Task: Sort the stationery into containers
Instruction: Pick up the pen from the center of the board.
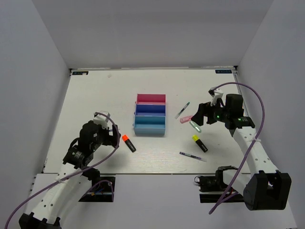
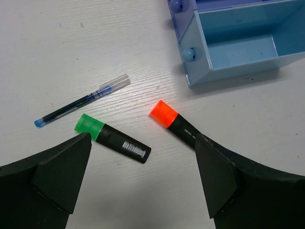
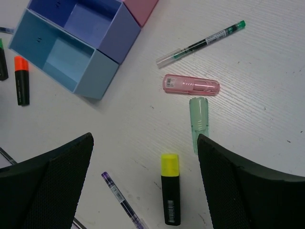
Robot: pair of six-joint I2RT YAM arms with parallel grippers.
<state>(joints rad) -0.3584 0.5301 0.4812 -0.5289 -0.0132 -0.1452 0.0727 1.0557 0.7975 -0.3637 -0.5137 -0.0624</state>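
Three joined trays stand mid-table: pink (image 1: pixel 151 98), dark blue (image 1: pixel 150 109), light blue (image 1: pixel 150 125). My left gripper (image 2: pixel 142 137) is open and empty, low over the table. A green-capped highlighter (image 2: pixel 112 138) lies between its fingers and an orange-capped highlighter (image 2: pixel 172 123) runs under its right finger. A blue slim pen (image 2: pixel 81 100) lies just beyond. My right gripper (image 3: pixel 145 138) is open and empty above a yellow-capped highlighter (image 3: pixel 170 188). Near it lie a mint marker (image 3: pixel 198 119), a pink marker (image 3: pixel 190 84), a green slim pen (image 3: pixel 200 43) and a purple pen (image 3: pixel 121 200).
The light blue tray (image 2: pixel 228 43) is empty in the left wrist view; the dark blue tray (image 3: pixel 88 21) looks empty in the right wrist view. White walls close the table at the back and both sides. Cables loop off both arms.
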